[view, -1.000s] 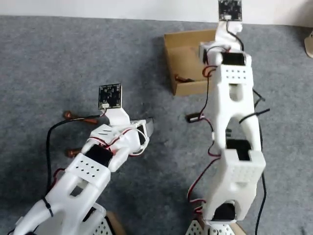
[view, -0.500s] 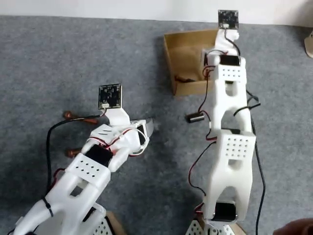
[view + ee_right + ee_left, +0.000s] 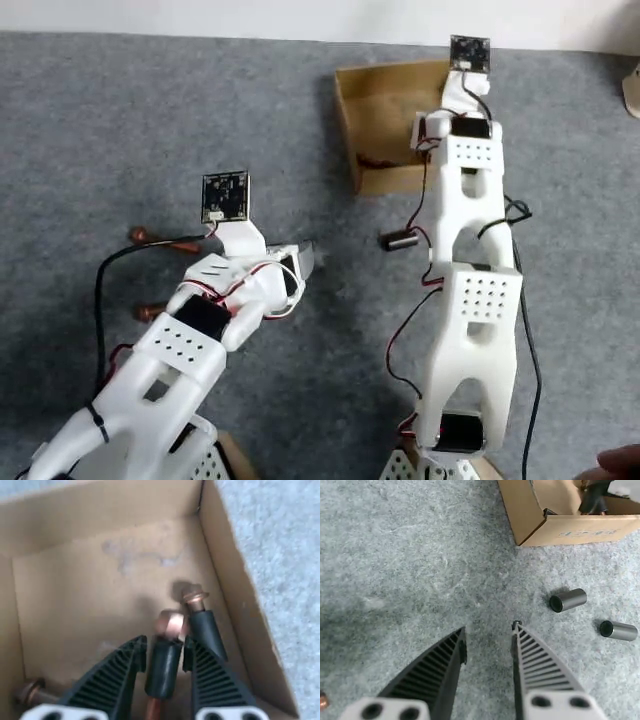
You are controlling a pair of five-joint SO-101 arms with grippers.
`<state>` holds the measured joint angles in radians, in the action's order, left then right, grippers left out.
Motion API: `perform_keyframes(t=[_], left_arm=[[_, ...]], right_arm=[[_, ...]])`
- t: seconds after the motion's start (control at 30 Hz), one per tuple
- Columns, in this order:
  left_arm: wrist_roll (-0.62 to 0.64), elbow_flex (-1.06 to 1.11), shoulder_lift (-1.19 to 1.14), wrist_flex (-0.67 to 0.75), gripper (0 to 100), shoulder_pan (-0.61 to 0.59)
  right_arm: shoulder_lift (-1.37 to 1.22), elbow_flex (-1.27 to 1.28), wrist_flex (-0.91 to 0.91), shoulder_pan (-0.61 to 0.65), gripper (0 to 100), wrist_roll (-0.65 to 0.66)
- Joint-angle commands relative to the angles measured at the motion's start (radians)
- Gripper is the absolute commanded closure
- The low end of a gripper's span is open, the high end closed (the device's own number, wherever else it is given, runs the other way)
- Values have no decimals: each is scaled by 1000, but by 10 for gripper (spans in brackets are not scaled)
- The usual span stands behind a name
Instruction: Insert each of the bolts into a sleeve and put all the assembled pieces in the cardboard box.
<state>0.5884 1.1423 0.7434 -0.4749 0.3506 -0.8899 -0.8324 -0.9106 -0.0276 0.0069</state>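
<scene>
Grey carpeted counter [image 3: 120,110] carries everything. Your right arm [image 3: 475,300] is stretched out long, its wrist over the cardboard box [image 3: 390,180] at the far side. Your left arm [image 3: 180,350] is folded low at the near left, well apart from the box. The box is open-topped, and its near corner shows in the left wrist view. Right tool [image 3: 164,647] is inside the box, above the floor and close to one side wall, opening with its fingers astride an assembled piece [image 3: 163,672]. That piece is a black sleeve with a copper bolt head at its far end and copper shank showing at the near end. Left tool [image 3: 488,630] points down at bare carpet, fingers apart, gripping nothing. Second assembled piece [image 3: 206,630] lies on the box floor just beside the first one, against the side wall, head pointing away from the tool. Third bolt head [image 3: 29,692] sits low in the opposite corner of the box; you cannot tell whether it wears a sleeve. Two loose sleeves, one [image 3: 568,600] and another [image 3: 618,630], lie on the carpet near each other, between the left tool and the box. Two bare bolts, first [image 3: 140,236] and second [image 3: 148,312], rest on the carpet left of your left arm.
</scene>
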Motion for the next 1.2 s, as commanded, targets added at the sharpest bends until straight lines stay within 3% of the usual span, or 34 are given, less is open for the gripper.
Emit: perform_keyframes(t=[0.0,0.2,0.83,1.17], left_arm=[[-6,-2,10,20,854,-12],[-6,-2,10,20,854,-13],[-6,8,10,25,854,-13],[-6,13,10,26,854,-8]], right_arm=[[36,-54,-7,-13,883,-20],[113,-54,-45,-8,883,-35],[326,-54,-593,21,883,-641],[360,-50,-802,81,883,-678]])
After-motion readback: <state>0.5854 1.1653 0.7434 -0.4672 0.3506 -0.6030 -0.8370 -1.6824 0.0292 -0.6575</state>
